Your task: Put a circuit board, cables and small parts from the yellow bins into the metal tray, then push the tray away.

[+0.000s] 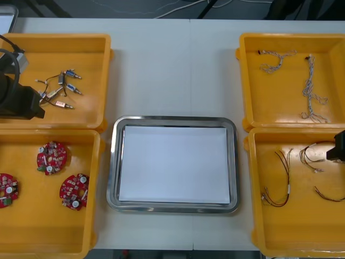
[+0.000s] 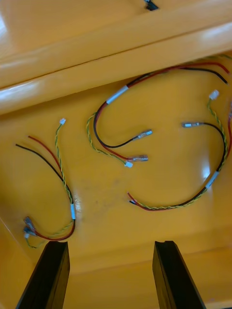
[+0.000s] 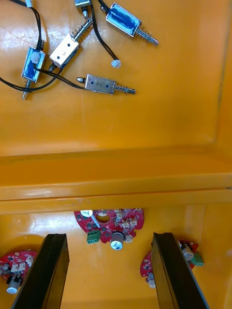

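The shiny rectangular metal tray [image 1: 114,162], white inside, lies at the middle of the light table [image 1: 172,70], between the four yellow plastic bins, with its white floor bare.

In the near left bin [image 1: 32,237] lie three round red circuit boards [image 1: 52,157], set apart from one another. In the left wrist view one of them lies just beyond the fingertips, close under the bin wall.

The far left bin [image 1: 81,54] holds a loose cluster of small metal parts [image 1: 59,90] with thin black leads, some of them blue on the side.

In the far right bin [image 1: 280,108] lie two twisted blue and white cables [image 1: 311,89]: a short one near the far wall and a long one running down the bin's right half.

The near right bin [image 1: 291,232] holds several thin red, yellow and black cables [image 1: 280,183], loosely curled, with white sleeves and small metal ends.

The left gripper [image 3: 108,236] hangs over the wall shared by the two left bins. Its black fingers stand wide apart with nothing held between them. In the front view the left arm [image 1: 16,97] shows at the table's left edge, over the near part of the far left bin.

The right gripper [image 2: 111,244] hangs over the near right bin, its fingers spread just as wide and gripping nothing. The cables lie on the bin floor beyond the fingertips, not touching them. The right arm [image 1: 338,147] shows as a dark block at the front view's right edge.
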Motion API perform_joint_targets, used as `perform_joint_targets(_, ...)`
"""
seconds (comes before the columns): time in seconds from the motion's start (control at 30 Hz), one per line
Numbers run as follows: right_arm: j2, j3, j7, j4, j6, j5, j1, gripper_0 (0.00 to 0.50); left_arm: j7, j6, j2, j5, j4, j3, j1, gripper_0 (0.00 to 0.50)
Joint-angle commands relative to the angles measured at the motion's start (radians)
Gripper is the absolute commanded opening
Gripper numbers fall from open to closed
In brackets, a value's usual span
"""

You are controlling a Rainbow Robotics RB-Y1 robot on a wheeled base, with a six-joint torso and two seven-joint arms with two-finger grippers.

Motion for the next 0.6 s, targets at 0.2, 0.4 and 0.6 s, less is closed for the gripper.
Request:
perform_joint_targets(0.2,-0.004,-0.058,-0.228,-0.007,0.001,-0.015,0.058,0.5,-0.161,0.006,0.007,0.018,-0.126,0.061,0.112,0.5)
perform_joint_targets(0.4,-0.003,-0.058,-0.273,-0.016,-0.039,-0.021,0.095,0.5,-0.175,0.006,0.007,0.067,-0.167,0.119,0.166,0.5)
perform_joint_targets(0.6,0.005,-0.022,-0.248,-0.079,-0.037,-0.01,0.1,0.5,-0.187,0.006,0.007,0.105,-0.206,0.172,0.221,0.5)
